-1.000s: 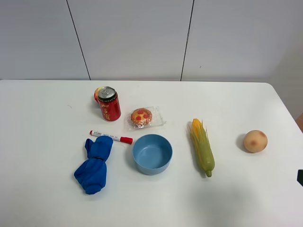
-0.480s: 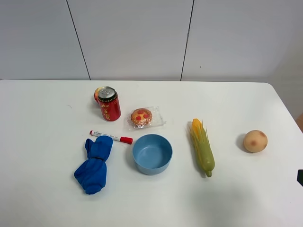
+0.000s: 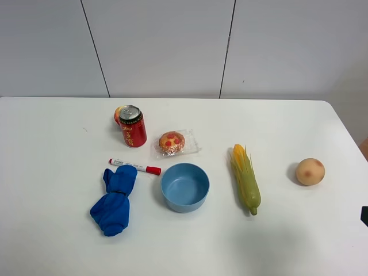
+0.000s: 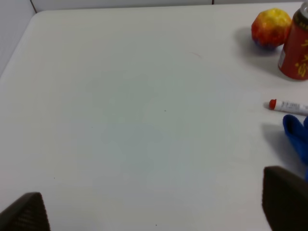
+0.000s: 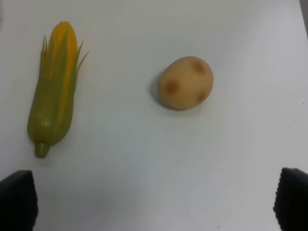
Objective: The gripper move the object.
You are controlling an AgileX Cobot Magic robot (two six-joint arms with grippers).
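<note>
On the left part of the white table (image 3: 52,149) lies a crumpled blue cloth (image 3: 115,199). Just behind it lies the slim white marker pen with a red cap (image 3: 135,167). It lies flat, its red cap points toward the light blue round bowl (image 3: 185,187), and its white end is near the top of the cloth; whether the pen touches the cloth I cannot tell. Behind the pen stands a red drink can (image 3: 132,126), and a small red and yellow round fruit (image 4: 271,26) sits just behind the can. To the right of the can is a small round pastry in a clear wrapper (image 3: 174,142). Further right lies a green and yellow corn cob (image 3: 246,178), then a tan potato with brown spots (image 3: 310,171).

The left gripper (image 4: 154,211) hangs over bare table, well apart from the pen, with its two black jaw tips far apart and nothing between them. The right gripper (image 5: 154,202) is above the corn and potato, its jaws also spread wide and empty.

The pen probably is light, stiff and smooth, so it can roll or slip. I think the best place to take hold is the middle of the white barrel, with the jaws across its length, away from the cloth.
</note>
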